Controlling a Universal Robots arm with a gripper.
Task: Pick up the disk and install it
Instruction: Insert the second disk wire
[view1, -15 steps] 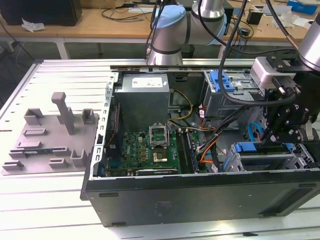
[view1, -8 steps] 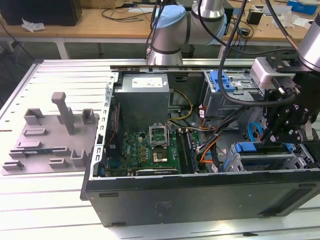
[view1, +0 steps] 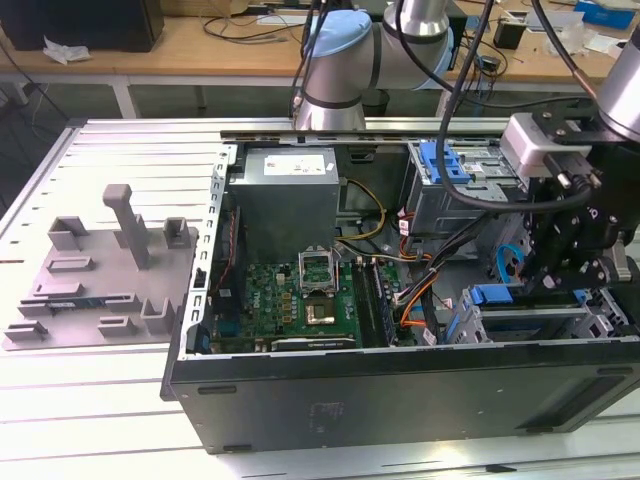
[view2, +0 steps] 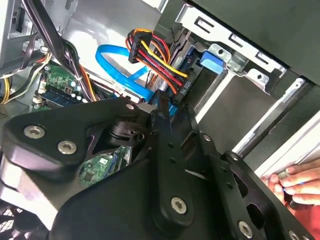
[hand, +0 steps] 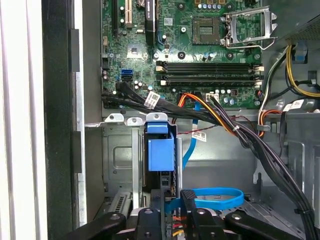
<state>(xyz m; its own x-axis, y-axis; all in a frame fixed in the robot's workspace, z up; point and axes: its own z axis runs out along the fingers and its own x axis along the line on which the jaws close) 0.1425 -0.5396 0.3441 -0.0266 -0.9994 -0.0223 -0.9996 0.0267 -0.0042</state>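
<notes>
Disk (hand: 160, 152) in bay (hand: 117, 155) (edge between fingers (hand: 187, 199))

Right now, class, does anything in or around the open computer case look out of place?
Yes. In the second wrist view a person's hand sits close beside the gripper, which looks risky near a working arm. The motherboard's processor socket also stands open.

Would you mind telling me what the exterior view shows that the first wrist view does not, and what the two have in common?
Exterior view alone: the arm's grey and blue joints, the silver power supply box inside the case, and a grey plastic fixture on the table at the exterior view's left. First wrist view alone: a blue latch plate on a metal cage seen straight on, and a loop of blue cable. Shared: the green motherboard with its processor socket and the gripper.
</notes>
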